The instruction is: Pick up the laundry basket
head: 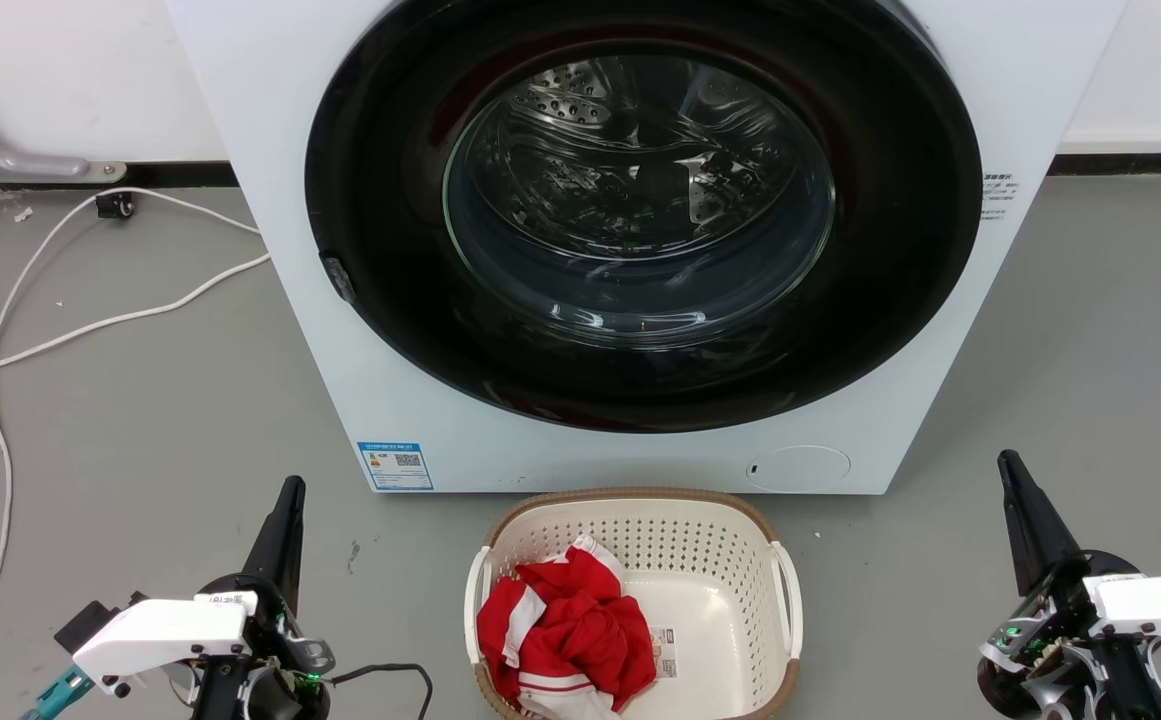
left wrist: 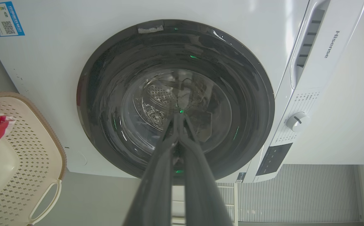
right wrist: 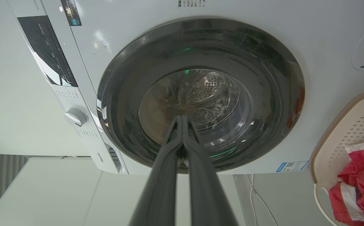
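The cream-white perforated plastic laundry basket [head: 685, 545], with its brown woven-look rim, stands on the grey floor [head: 140, 430] just in front of the white front-loading washing machine [head: 270, 150]. It sits below the machine's round dark glass door [head: 640, 230], which is closed. A crumpled red-and-white garment [head: 565, 630] lies in the basket's left half, and a small label sticker [head: 662, 640] shows on the bare bottom beside it. The left gripper [head: 292, 488] is well to the left of the basket, its two long dark fingers pressed together and grasping nothing. The right gripper [head: 1008, 462] is well to the right of the basket, likewise clenched and empty. In the wrist views both point at the machine's door. A white cable [head: 90, 325] trails across the floor at the left
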